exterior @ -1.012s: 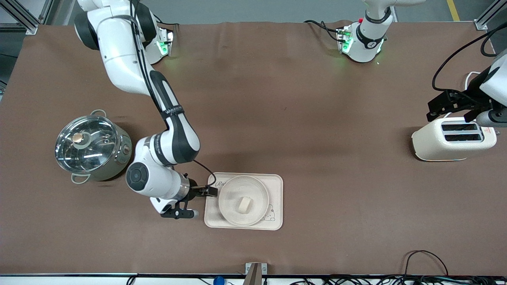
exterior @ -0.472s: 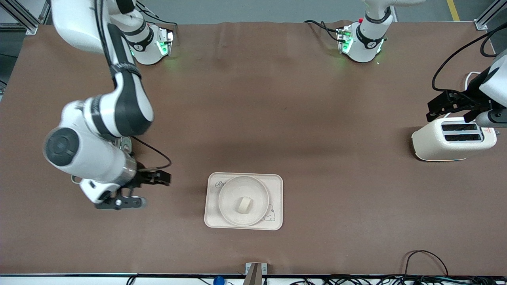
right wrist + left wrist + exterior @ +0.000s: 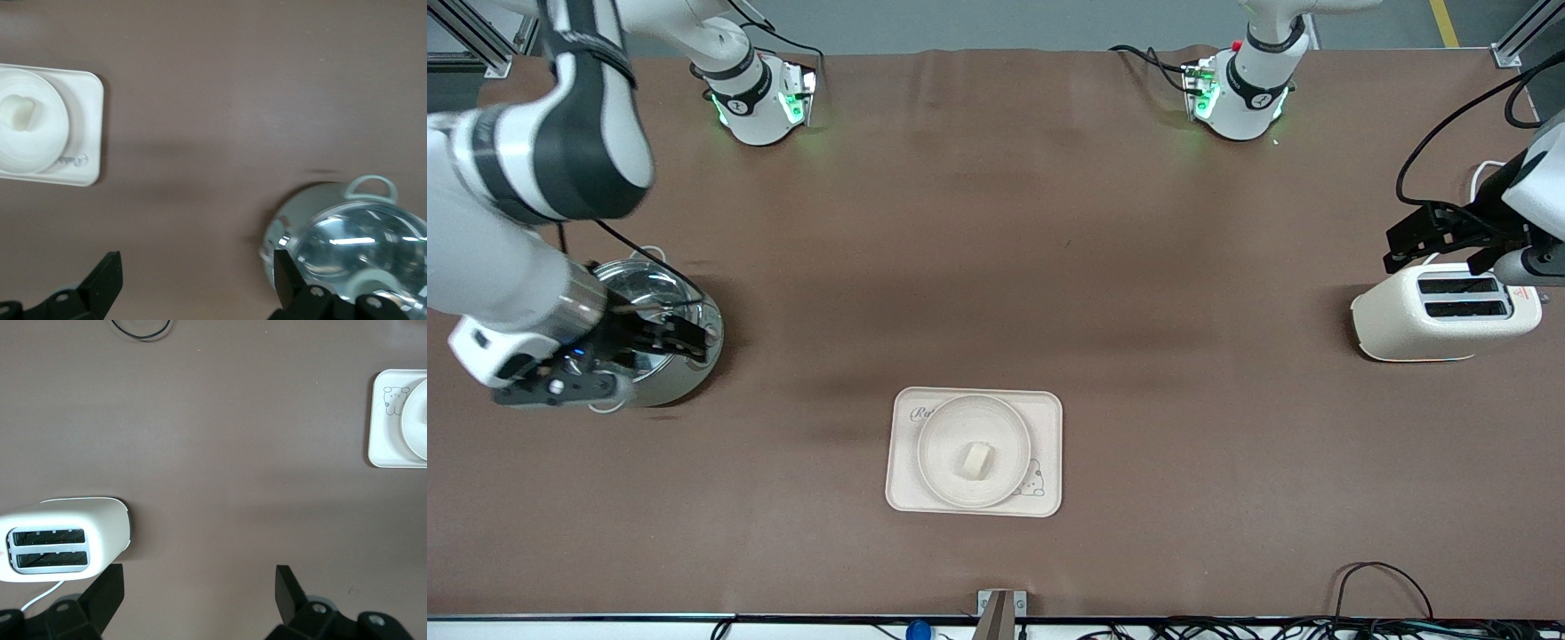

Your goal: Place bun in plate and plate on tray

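Note:
The bun lies in the round plate, which sits on the rabbit tray at the middle of the table, near the front camera. My right gripper is open and empty, up in the air over the steel pot, well apart from the tray. The right wrist view shows its open gripper, the bun, plate and tray. My left gripper waits open and empty over the toaster; it also shows in the left wrist view.
The lidded steel pot stands at the right arm's end of the table. The white toaster stands at the left arm's end. The left wrist view shows a corner of the tray. Cables lie along the table's front edge.
My right gripper has drawn away from the plate's rim, risen and swung over the pot. The plate with the bun stays on the tray. The left arm has not moved.

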